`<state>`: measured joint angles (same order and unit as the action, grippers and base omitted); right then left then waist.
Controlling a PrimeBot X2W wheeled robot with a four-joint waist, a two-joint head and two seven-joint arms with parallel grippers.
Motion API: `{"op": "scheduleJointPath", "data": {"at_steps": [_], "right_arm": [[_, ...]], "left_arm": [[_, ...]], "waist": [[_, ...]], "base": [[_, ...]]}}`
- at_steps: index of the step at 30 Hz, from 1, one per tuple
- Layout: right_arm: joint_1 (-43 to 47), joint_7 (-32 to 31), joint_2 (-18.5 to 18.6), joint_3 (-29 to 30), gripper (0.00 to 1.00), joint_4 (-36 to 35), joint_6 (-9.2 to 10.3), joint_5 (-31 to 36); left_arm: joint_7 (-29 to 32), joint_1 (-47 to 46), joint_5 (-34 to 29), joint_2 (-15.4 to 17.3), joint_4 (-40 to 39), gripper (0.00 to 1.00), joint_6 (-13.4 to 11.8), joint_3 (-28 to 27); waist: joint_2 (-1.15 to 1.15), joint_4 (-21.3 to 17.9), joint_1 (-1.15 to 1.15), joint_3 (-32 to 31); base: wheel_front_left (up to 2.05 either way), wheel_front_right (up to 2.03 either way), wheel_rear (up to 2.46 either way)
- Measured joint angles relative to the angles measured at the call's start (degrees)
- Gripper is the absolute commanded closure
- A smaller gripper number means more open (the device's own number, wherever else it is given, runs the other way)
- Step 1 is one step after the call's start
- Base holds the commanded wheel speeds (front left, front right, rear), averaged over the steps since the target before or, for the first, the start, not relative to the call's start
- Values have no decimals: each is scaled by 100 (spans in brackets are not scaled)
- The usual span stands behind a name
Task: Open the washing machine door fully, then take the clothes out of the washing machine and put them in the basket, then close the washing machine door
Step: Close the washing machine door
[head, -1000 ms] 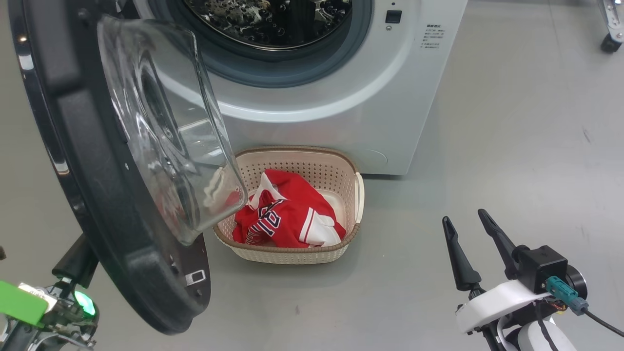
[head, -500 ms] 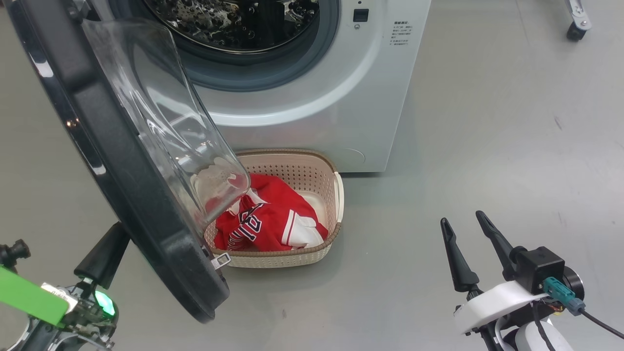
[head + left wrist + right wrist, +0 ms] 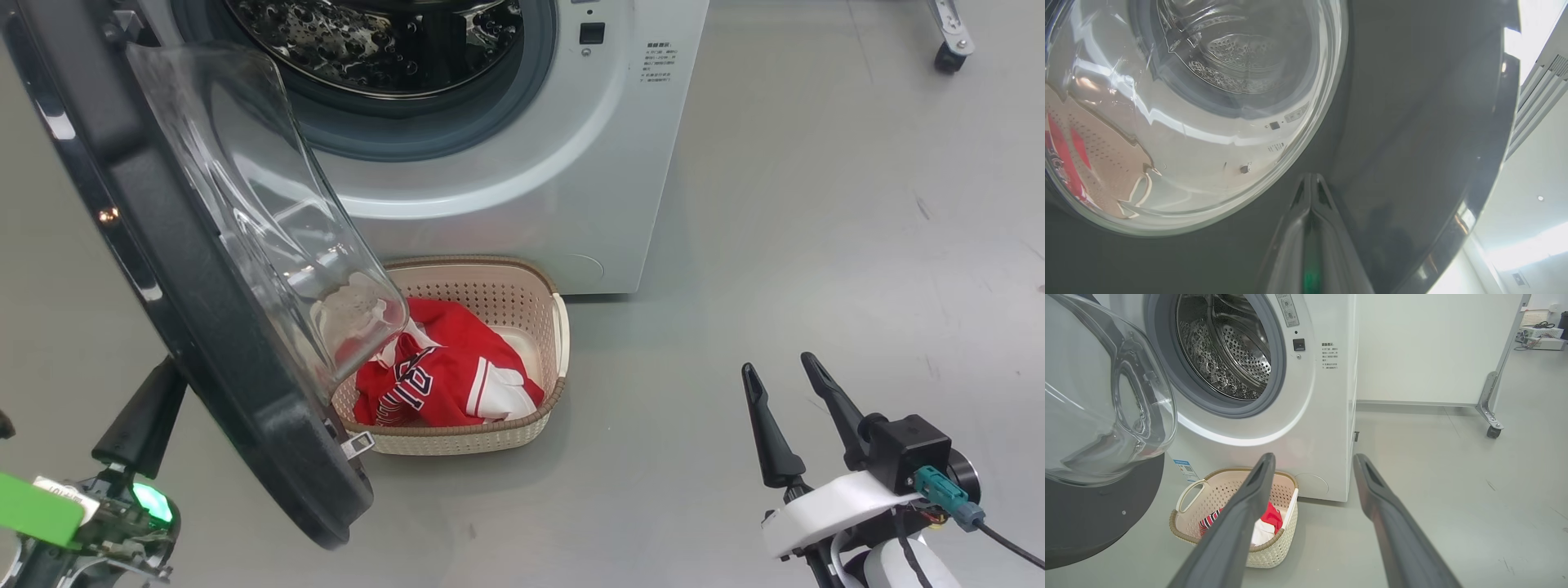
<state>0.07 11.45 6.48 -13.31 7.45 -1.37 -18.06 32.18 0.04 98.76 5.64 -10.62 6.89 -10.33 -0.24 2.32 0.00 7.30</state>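
Open washing machine door [image 3: 155, 237] fills frame's left | left gripper [image 3: 1310, 177] fingers together at its black face | clothes [image 3: 457, 371] in basket [image 3: 490, 438], centre | right gripper [image 3: 777, 364] fingers apart, empty, lower right

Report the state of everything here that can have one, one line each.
washing machine door: partly open, swung out on its hinge.
washing machine: opening uncovered, looks empty inside.
clothes: out of the machine, bunched in the basket.
basket: upright, holding the clothes.
left tool: shut, tip close against the door's outer face.
right tool: open, holding nothing.
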Motion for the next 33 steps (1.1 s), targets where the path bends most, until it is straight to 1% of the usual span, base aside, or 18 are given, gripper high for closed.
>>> {"op": "scheduleJointPath", "data": {"at_steps": [4, 5, 6, 7, 13, 18, 19, 22, 26, 27, 29, 30, 33], "right_arm": [[0, 4, 3, 18, 0, 3, 1, 0], [0, 4, 4, 23, 0, 3, 1, 0], [0, 5, 7, 27, 0, 4, 2, 0], [0, 7, 8, 30, 0, 4, 2, 0], [0, 21, 13, 34, 0, 5, 7, 0], [-2, 30, 34, 36, 0, 5, 7, 0], [-4, 30, 34, 36, 0, 5, 7, 0], [-13, 31, 35, 40, 0, 5, 7, 0], [-21, 54, 54, 64, 0, 15, 8, 0], [-24, 55, 60, 70, 0, 18, 8, 0], [-31, 55, 75, 76, 0, 19, 8, 0], [-35, 55, 76, 76, 0, 19, 8, 0], [-62, 55, 77, 75, 0, 22, 8, 0]], "left_arm": [[-83, 5, 5, -51, -51, 100, 0, -136], [-144, 7, 5, -74, -56, 91, 0, -201], [-191, 8, 8, -88, -58, 72, 0, -260], [-215, 11, 8, -96, -66, 0, 0, -301], [-456, 17, -3, -160, -192, 0, 0, -495], [-736, 16, -211, -190, -250, 0, 0, -670], [-820, 16, -341, -193, -245, 0, 0, -695], [-1079, 15, -855, -188, -291, 0, 0, -816], [-1381, 15, -1809, -12, -477, 0, 1, -803], [-1472, 16, -2097, 67, -517, 0, 1, -782], [-1651, 27, -2966, 372, -637, 0, 1, -716], [-1769, 27, -3272, 493, -694, 0, 2, -705], [-2043, 92, -4157, 692, -800, 0, 3, -501]], "waist": [[0, 20, 0, -1], [0, 27, 0, -1], [0, 34, 0, 0], [0, 43, 0, 0], [0, 99, 0, 18], [0, 148, 0, 42], [0, 157, 0, 45], [0, 177, 0, 48], [0, 197, 0, 36], [0, 203, 0, 31], [0, 212, 0, 24], [0, 216, 0, 21], [0, 225, 0, 9]], "base": [[0, 0, 0], [0, 0, 0], [0, 0, 0], [0, 0, 0], [0, 0, 0], [0, 0, 0], [0, 0, 0], [0, 0, 0], [0, 0, 0], [0, 0, 0], [0, 0, 0], [0, 0, 0], [0, 0, 0]]}}
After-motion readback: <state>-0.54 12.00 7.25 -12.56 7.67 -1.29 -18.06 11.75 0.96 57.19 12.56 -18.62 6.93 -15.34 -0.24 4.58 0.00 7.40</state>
